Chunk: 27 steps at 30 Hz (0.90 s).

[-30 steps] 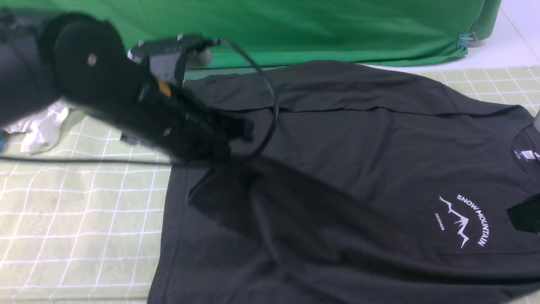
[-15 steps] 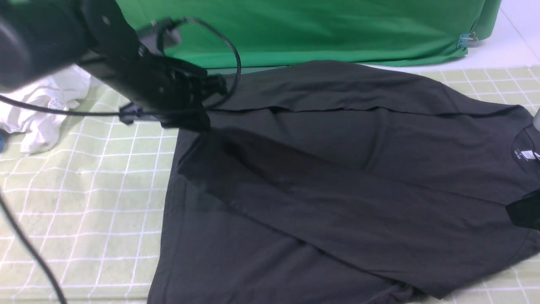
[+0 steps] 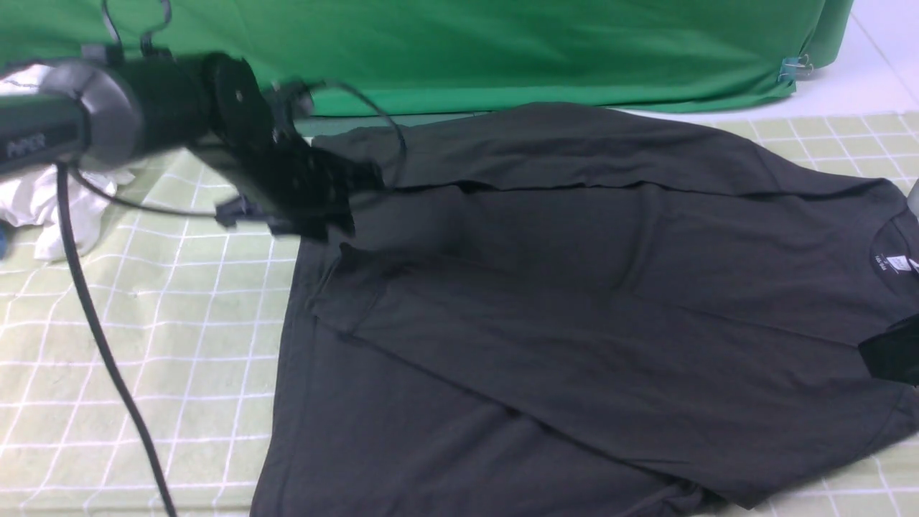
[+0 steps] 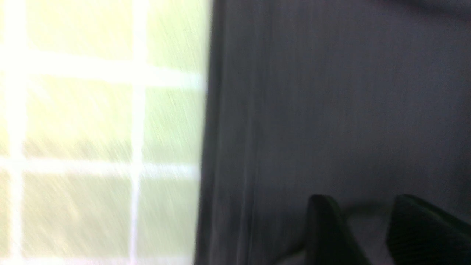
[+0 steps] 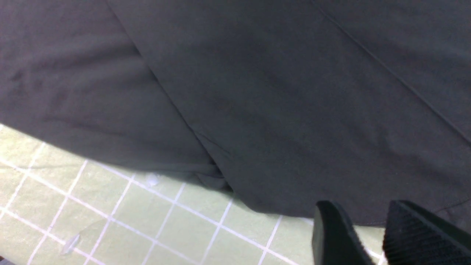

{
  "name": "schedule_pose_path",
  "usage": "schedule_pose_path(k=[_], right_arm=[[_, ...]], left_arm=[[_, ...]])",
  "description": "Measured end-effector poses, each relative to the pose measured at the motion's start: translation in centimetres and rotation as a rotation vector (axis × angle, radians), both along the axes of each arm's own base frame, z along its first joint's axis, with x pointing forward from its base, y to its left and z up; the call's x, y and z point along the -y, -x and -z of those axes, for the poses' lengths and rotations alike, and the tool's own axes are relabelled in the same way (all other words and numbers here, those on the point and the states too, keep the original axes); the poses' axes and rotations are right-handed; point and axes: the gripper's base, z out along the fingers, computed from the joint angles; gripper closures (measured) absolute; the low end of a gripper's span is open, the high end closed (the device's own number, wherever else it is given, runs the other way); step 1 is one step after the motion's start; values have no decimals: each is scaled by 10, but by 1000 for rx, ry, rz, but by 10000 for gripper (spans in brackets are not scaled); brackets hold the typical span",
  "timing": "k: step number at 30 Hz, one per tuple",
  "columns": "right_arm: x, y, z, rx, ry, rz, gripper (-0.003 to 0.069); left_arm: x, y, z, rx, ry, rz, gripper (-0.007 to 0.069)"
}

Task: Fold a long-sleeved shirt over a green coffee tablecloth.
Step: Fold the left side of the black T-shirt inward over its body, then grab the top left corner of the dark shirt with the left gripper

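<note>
Deep green fabric (image 3: 502, 50) hangs behind a pale green coffee tablecloth (image 3: 143, 345) with a white grid.

Front view: the black long-sleeved shirt (image 3: 574, 323) lies flat on the tablecloth, 1 sleeve folded across its body. The blurred left gripper (image 3: 337, 208) hovers over the shirt's far left corner. The right gripper (image 3: 890, 359) shows at the right border.

Left wrist view: 2 fingers (image 4: 323, 228) stand apart above the shirt, holding nothing.

Right wrist view: 2 fingers (image 5: 331, 235) stand apart, empty, above the shirt's edge.
</note>
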Motion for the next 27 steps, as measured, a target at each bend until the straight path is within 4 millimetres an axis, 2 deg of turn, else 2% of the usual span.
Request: schedule_pose_path(k=[2, 3, 4, 5, 8, 9, 13, 20, 27], right_arm=[[0, 0, 0, 0, 0, 0, 445], [0, 0, 0, 0, 0, 0, 443], [0, 0, 0, 0, 0, 0, 443], [0, 0, 0, 0, 0, 0, 443], [0, 0, 0, -1, -1, 2, 443], [0, 0, 0, -1, -1, 2, 443], [0, 0, 0, -6, -9, 15, 442], [0, 0, 0, -6, -15, 24, 442], [0, -1, -1, 3, -20, 30, 441]], left_arm=[[-5, -9, -10, 39, 4, -22, 267], [-10, -21, -22, 84, 29, -52, 211], [-14, -27, -24, 92, 50, -70, 188], [-14, -27, -23, 86, 49, -72, 183], [-23, -46, -17, 60, 126, -127, 144], [-26, -52, -7, 23, 154, -146, 137], [-35, -77, 26, -72, 264, -204, 130], [-31, -92, 52, -77, 381, -253, 132], [-34, -103, 59, 21, 411, -312, 177]])
